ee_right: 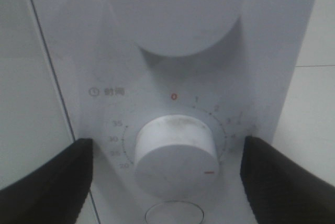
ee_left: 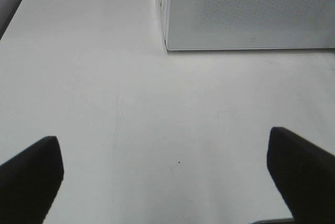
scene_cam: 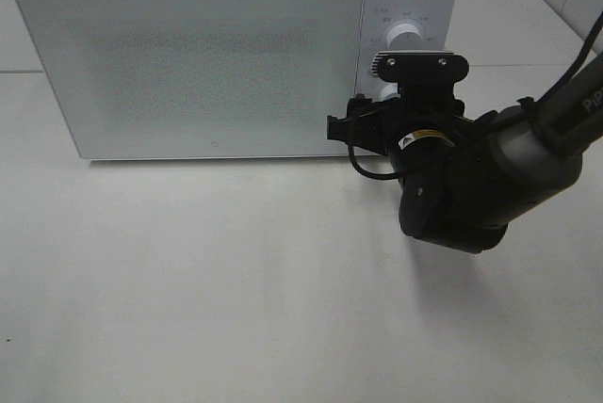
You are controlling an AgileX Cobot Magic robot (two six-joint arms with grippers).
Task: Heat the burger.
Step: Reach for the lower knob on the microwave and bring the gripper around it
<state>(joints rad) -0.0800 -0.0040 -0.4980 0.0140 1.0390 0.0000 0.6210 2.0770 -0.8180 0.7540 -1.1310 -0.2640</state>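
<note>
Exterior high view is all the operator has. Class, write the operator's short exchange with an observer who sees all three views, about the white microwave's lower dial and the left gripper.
Operator: The right gripper hides the white round lower dial on the white microwave. Where does it point?
Observer: Its red mark sits well clockwise of the red 0.
Operator: I cannot see the left gripper at all. What is it doing?
Observer: It is open above the white table, with nothing between its black fingers.
</note>
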